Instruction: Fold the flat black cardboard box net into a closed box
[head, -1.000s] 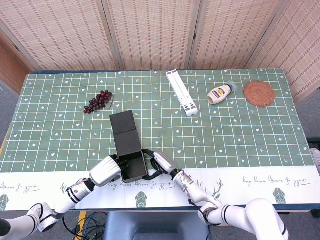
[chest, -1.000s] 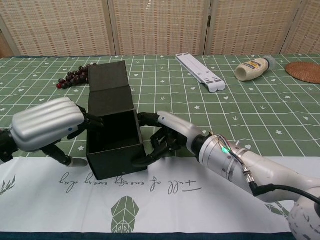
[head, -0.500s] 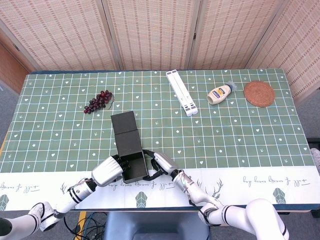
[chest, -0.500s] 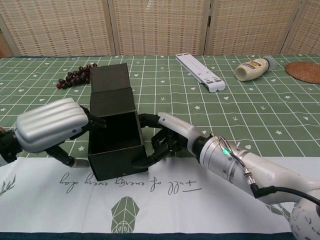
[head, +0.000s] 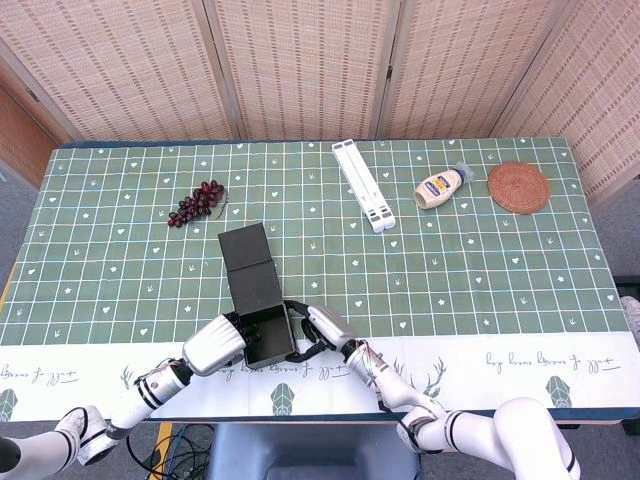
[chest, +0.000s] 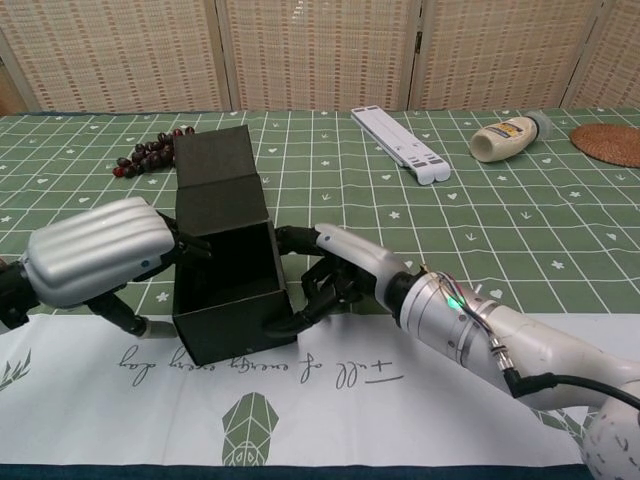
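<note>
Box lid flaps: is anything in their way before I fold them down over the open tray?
Yes, the left hand's fingers reach into the box opening. The lid flaps stand up behind the open box, and the grapes sit farther back to the left. The left hand and right hand hold the box's sides.

Legible text is limited. The white border of the tablecloth carries a line of dark cursive script, seen upside down in the chest view just in front of the black box; its words read 'Full of energy every day'. The same script shows along the near edge in the head view, beside printed deer-head and leaf motifs. The squeeze bottle lying on its side bears a yellow and dark blue label; the lettering on it is too small to read.
</note>
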